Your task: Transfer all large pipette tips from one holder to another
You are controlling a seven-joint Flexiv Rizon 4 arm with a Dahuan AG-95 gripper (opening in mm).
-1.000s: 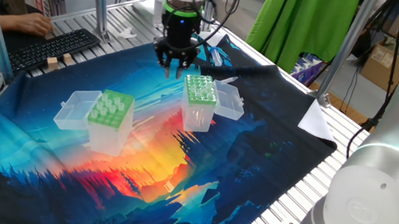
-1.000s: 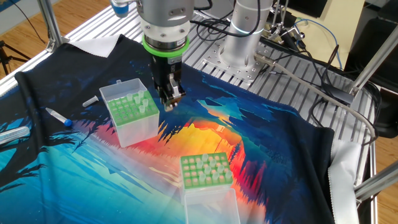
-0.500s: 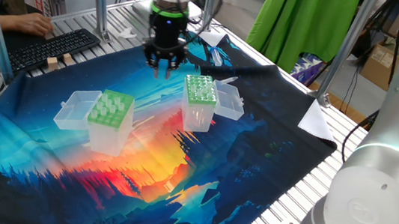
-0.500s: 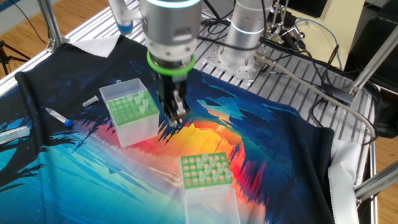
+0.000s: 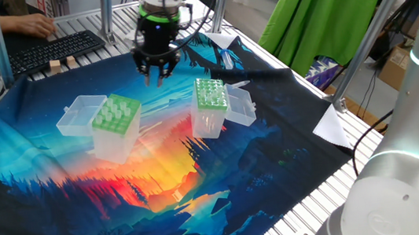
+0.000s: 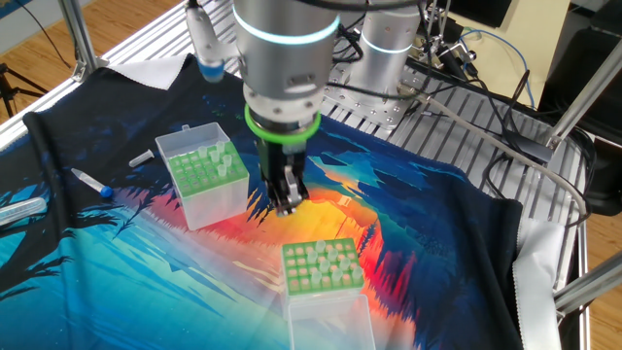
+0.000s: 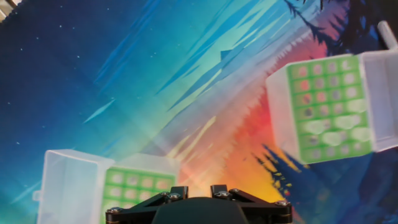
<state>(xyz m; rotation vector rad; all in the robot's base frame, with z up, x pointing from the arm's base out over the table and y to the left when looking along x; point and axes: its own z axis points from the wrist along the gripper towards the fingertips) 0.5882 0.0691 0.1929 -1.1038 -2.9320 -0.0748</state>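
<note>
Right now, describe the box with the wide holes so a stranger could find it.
On the colourful printed cloth stand two clear boxes with green tops. The wide-holed box is the one farther from the arm's base; its holes are few and wide, the other box having finer, denser holes.

Gripper (image 5: 159, 77) hangs pointing down over far part of the printed cloth (image 5: 125, 214), above and between two tip boxes, touching neither. Fingers close together; whether anything is pinched can't be told. Left: wide-holed light-green holder (image 5: 116, 116), clear lid (image 5: 77, 117) flipped open on its left side, whitish tips (image 5: 119, 106) standing in the holes. Right: narrower box w/ darker-green dotted top (image 5: 211, 93), lid (image 5: 242, 107) lying open to its right. Far left: keyboard (image 5: 59, 49), a person's hand (image 5: 31, 25) on it. Green fabric (image 5: 324, 9) hangs far right.
</note>
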